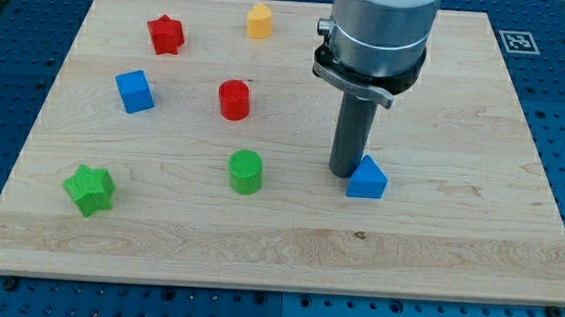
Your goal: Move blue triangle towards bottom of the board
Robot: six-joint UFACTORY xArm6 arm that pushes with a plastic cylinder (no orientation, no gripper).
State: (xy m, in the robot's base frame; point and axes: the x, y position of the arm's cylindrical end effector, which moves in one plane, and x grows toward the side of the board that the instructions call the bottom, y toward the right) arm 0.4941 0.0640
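Observation:
The blue triangle [367,178] lies on the wooden board [434,256], right of the middle and in the lower half. My rod comes down from the view's top, and my tip [343,173] rests on the board just to the left of the blue triangle, touching or almost touching its upper left side.
A green cylinder [245,171] stands left of my tip. A red cylinder [234,100], a blue cube [134,91], a red star [165,34] and a yellow block [259,21] lie in the upper left. A green star [89,188] lies at the lower left.

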